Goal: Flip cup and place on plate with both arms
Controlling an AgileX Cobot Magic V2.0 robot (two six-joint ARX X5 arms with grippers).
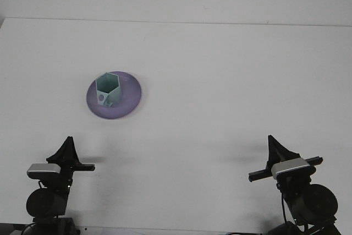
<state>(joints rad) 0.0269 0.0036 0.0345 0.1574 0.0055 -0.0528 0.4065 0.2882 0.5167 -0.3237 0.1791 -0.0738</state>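
Note:
A pale green hexagonal cup [108,88] stands upright, mouth up, on the left part of a round purple plate [131,95], left of the table's middle. My left gripper [68,142] sits low at the front left, well short of the plate; its fingers meet in a single point with nothing between them. At the front right, my right gripper [272,141] is far from the cup. It is also drawn to one point and holds nothing.
The white table [231,81] ends at a back edge near the top of the view, where a white wall begins. The two arm bases with their grey wrist cameras stand at the bottom corners.

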